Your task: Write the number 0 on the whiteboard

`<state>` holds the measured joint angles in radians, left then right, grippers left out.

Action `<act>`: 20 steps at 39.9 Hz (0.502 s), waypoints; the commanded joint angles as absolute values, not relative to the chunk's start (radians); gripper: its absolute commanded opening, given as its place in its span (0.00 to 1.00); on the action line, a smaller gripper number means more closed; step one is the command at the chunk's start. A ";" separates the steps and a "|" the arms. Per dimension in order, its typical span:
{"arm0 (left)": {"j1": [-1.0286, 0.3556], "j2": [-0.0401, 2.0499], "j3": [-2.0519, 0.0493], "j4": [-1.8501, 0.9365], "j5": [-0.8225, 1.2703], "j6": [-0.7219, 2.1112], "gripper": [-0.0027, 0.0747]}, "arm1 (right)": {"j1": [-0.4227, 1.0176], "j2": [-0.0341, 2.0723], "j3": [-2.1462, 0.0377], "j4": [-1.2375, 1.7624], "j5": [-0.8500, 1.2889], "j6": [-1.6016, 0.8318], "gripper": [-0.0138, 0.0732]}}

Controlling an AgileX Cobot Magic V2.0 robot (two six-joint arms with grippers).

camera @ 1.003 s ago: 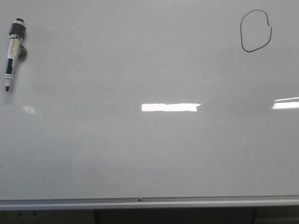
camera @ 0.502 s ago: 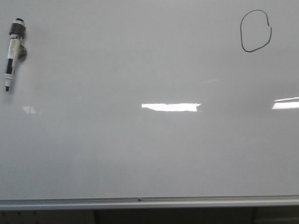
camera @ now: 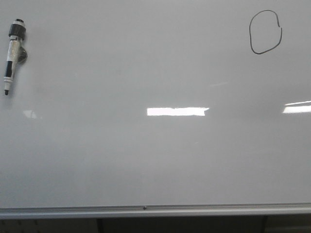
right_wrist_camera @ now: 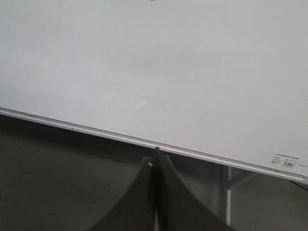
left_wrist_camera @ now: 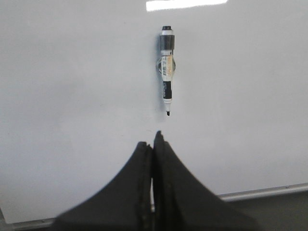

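Note:
The whiteboard [camera: 155, 145] fills the front view, with its grey metal rail [camera: 146, 209] along the lower edge. The number 0 [camera: 265, 32], a thin black lopsided oval, is drawn at its upper right. A white-and-black marker pen [camera: 12, 54] lies on the board at the far left, tip toward the rail. My left gripper [left_wrist_camera: 153, 140] is shut and empty, its tips a short way from the pen's tip [left_wrist_camera: 168, 113]. My right gripper [right_wrist_camera: 155, 156] is shut and empty, at the board's rail [right_wrist_camera: 192, 153]. Neither gripper shows in the front view.
Bright light reflections lie on the board at the middle [camera: 177, 111] and right [camera: 297, 108]. Below the rail is dark floor [right_wrist_camera: 72, 183] and a white frame leg [right_wrist_camera: 228, 202]. A small label [right_wrist_camera: 286, 162] sits near the board's corner.
The view has shifted very slightly; nothing else has visibly changed.

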<state>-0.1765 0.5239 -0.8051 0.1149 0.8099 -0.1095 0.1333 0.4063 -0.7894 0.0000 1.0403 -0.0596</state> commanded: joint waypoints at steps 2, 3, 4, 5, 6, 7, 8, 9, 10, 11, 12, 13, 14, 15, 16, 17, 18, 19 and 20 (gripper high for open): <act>-0.102 0.407 -0.729 0.119 0.695 -0.110 0.01 | 0.128 0.412 -0.813 -0.018 0.980 -0.057 0.08; -0.087 0.377 -0.694 0.112 0.676 -0.110 0.01 | 0.128 0.412 -0.813 -0.018 0.980 -0.057 0.08; -0.073 0.354 -0.666 0.105 0.652 -0.110 0.01 | 0.128 0.412 -0.813 -0.018 0.980 -0.057 0.08; -0.055 0.330 -0.637 0.094 0.618 -0.109 0.01 | 0.128 0.412 -0.813 -0.018 0.980 -0.057 0.08; -0.043 0.296 -0.597 0.087 0.593 -0.109 0.01 | 0.128 0.412 -0.813 -0.018 0.980 -0.057 0.08; -0.028 0.272 -0.566 0.076 0.558 -0.109 0.01 | 0.128 0.412 -0.813 -0.018 0.980 -0.057 0.08; -0.015 0.239 -0.524 0.071 0.518 -0.109 0.01 | 0.128 0.412 -0.813 -0.018 0.980 -0.057 0.08; -0.005 0.215 -0.492 0.066 0.486 -0.109 0.01 | 0.128 0.412 -0.813 -0.018 0.980 -0.057 0.08; 0.008 0.187 -0.447 0.061 0.440 -0.109 0.01 | 0.128 0.412 -0.813 -0.018 0.980 -0.057 0.08; 0.018 0.160 -0.403 0.058 0.405 -0.109 0.01 | 0.128 0.412 -0.813 -0.018 0.980 -0.057 0.08; 0.030 0.140 -0.369 0.054 0.358 -0.109 0.01 | 0.128 0.412 -0.813 -0.018 0.980 -0.057 0.08; 0.040 0.123 -0.336 0.052 0.325 -0.109 0.01 | 0.128 0.412 -0.813 -0.018 0.980 -0.057 0.08; 0.049 0.100 -0.293 0.052 0.294 -0.109 0.01 | 0.128 0.412 -0.813 -0.018 0.980 -0.057 0.08; 0.062 0.083 -0.261 0.048 0.257 -0.109 0.01 | 0.128 0.412 -0.813 -0.018 0.980 -0.057 0.08; 0.071 0.062 -0.222 0.048 0.229 -0.109 0.01 | 0.128 0.412 -0.813 -0.018 0.980 -0.057 0.08; 0.081 0.047 -0.194 0.048 0.196 -0.109 0.01 | 0.128 0.412 -0.813 -0.018 0.980 -0.057 0.08; 0.087 0.034 -0.168 0.048 0.177 -0.109 0.01 | 0.128 0.412 -0.813 -0.018 0.980 -0.057 0.08; 0.090 0.017 -0.136 0.048 0.160 -0.109 0.01 | 0.128 0.412 -0.813 -0.018 0.980 -0.057 0.08; 0.092 0.006 -0.113 0.048 0.140 -0.109 0.01 | 0.128 0.412 -0.813 -0.018 0.980 -0.057 0.08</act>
